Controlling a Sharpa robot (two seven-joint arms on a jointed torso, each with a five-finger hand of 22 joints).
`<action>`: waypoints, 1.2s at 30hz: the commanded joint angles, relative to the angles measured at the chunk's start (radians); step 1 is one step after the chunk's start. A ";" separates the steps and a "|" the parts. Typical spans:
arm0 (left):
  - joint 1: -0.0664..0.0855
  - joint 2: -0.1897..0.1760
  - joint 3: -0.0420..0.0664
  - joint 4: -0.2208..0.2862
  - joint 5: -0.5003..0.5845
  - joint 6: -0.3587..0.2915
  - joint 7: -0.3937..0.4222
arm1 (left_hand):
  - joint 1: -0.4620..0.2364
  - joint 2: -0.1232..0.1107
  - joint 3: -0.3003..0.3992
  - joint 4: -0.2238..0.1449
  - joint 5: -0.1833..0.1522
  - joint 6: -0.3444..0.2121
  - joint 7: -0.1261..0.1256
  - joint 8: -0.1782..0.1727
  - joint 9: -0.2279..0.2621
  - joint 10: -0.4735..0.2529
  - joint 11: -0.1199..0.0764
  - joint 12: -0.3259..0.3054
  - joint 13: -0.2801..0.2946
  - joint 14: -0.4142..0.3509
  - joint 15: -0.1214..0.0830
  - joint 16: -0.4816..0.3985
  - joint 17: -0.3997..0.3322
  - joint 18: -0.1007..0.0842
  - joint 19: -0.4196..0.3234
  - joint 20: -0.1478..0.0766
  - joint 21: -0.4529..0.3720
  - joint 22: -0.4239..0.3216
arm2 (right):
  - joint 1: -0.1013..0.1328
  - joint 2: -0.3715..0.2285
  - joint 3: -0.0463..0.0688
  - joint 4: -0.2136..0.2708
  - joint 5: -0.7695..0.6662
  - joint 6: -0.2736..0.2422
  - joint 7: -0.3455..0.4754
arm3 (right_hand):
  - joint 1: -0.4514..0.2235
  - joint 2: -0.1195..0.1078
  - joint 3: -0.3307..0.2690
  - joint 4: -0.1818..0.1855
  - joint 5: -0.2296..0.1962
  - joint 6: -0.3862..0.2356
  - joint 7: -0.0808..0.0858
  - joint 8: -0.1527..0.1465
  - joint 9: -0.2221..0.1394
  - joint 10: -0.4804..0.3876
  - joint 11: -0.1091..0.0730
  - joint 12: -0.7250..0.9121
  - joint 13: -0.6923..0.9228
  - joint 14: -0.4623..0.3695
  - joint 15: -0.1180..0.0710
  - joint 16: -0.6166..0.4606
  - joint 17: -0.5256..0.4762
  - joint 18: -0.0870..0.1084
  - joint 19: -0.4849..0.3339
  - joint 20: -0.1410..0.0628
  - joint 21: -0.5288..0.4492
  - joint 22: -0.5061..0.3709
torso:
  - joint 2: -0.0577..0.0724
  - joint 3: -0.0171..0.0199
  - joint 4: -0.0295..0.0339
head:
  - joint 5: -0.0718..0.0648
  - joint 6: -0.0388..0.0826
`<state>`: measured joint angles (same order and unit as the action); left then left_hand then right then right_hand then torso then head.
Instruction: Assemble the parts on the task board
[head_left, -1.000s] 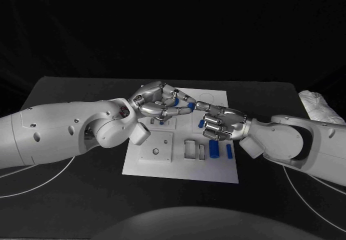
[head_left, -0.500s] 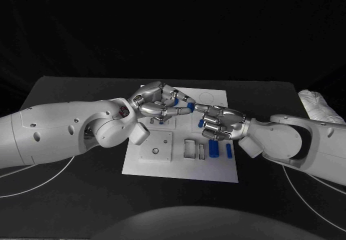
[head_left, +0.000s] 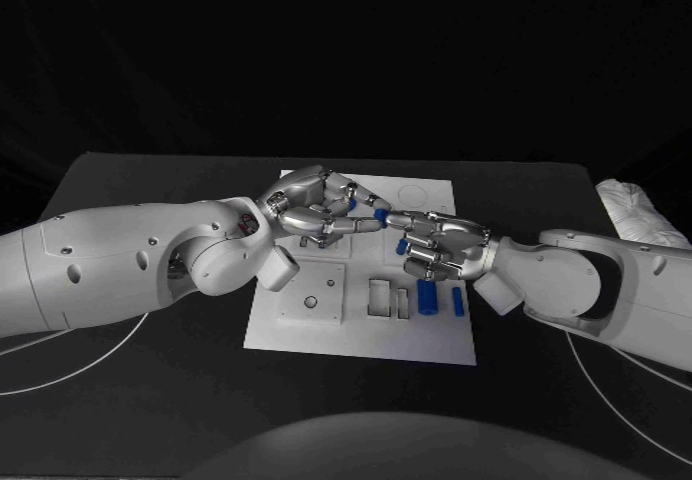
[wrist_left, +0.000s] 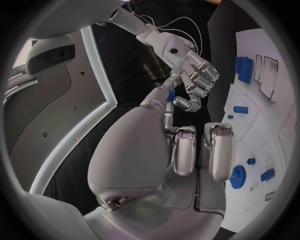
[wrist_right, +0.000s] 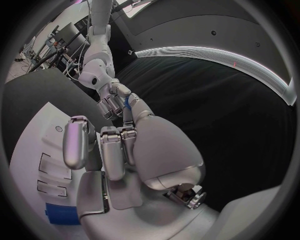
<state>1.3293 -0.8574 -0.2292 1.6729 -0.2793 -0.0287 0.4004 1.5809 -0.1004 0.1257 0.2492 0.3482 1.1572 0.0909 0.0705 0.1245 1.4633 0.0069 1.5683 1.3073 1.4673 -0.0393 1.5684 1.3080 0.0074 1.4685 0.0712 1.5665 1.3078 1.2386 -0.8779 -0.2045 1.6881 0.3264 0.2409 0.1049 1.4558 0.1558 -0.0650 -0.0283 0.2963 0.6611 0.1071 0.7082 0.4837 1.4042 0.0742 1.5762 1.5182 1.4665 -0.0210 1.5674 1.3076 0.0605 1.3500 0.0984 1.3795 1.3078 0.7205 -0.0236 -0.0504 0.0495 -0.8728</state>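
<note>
Small blue part (head_left: 379, 213) pinched jointly between left hand (head_left: 315, 208) and right hand (head_left: 433, 243), both shifted slightly left above task board (head_left: 361, 335).

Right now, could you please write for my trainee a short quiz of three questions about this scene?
1. True or false: the left hand and the right hand meet above the task board.
2. What colour is the small part between their fingertips?
3. Two long parts lie on the board. Nearer which hand? A) left B) right

Key: 1 true; 2 blue; 3 B
</note>
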 joint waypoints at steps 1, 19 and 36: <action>0.000 0.001 0.000 0.001 0.000 0.030 -0.007 | 0.010 0.001 -0.007 -0.001 -0.006 -0.009 0.004 -0.003 -0.003 0.108 0.006 0.002 0.263 0.104 0.007 0.002 0.263 -0.007 0.102 0.007 0.004 0.263 | -0.001 0.000 0.000 0.002 -0.006 -0.017 -0.005 | 0.076 0.089 0.005 0.002 0.003 -0.002 -0.001 0.004 0.001 0.167 -0.047 -0.005 0.053 0.104 0.008 0.003 0.263 0.000 -0.009 0.000 -0.005 0.180 | 0.001 0.0002 0.0002 | -0.001 0.000; 0.000 -0.003 0.000 -0.008 -0.021 0.025 -0.009 | 0.048 0.001 -0.033 -0.015 -0.032 -0.054 -0.016 -0.008 -0.019 0.108 -0.012 0.002 0.263 0.104 -0.005 0.002 0.263 -0.007 0.102 -0.001 0.004 0.263 | -0.002 -0.003 0.000 0.007 -0.014 -0.025 -0.056 | 0.057 0.082 0.035 -0.011 0.055 -0.026 0.013 0.043 0.022 0.167 -0.035 -0.005 0.053 0.104 0.016 0.003 0.263 0.003 -0.027 0.008 -0.017 0.174 | 0.001 0.0001 -0.0004 | 0.001 0.000; -0.006 0.000 0.000 -0.013 -0.033 0.034 -0.026 | 0.061 0.008 -0.041 -0.015 -0.048 -0.060 -0.022 0.000 -0.022 0.108 -0.018 0.002 0.263 0.104 -0.010 0.002 0.263 -0.007 0.102 -0.006 0.004 0.263 | -0.003 -0.002 0.000 0.006 -0.024 -0.005 -0.070 | 0.027 0.082 0.076 -0.017 0.067 -0.064 0.022 0.069 0.070 0.167 -0.026 -0.005 0.053 0.104 0.026 0.003 0.263 0.008 -0.047 0.019 -0.031 0.168 | 0.000 -0.0008 -0.0003 | -0.003 0.000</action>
<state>1.3247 -0.8595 -0.2298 1.6584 -0.3041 -0.0125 0.3792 1.6355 -0.0933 0.0896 0.2356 0.3040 1.0949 0.0711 0.0655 0.1022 1.4666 -0.0038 1.5684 1.3077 1.4636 -0.0430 1.5684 1.3076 0.0075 1.4685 0.0711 1.5666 1.3076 1.2363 -0.8806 -0.2045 1.6934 0.3126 0.2097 0.0372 1.4347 0.1770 0.0065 -0.0456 0.3622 0.6015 0.1292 0.7729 0.5498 1.4019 0.0792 1.5744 1.5016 1.4647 -0.0017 1.5674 1.3073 0.0605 1.3070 0.1162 1.3526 1.3075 0.7209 -0.0242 -0.0509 0.0465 -0.8728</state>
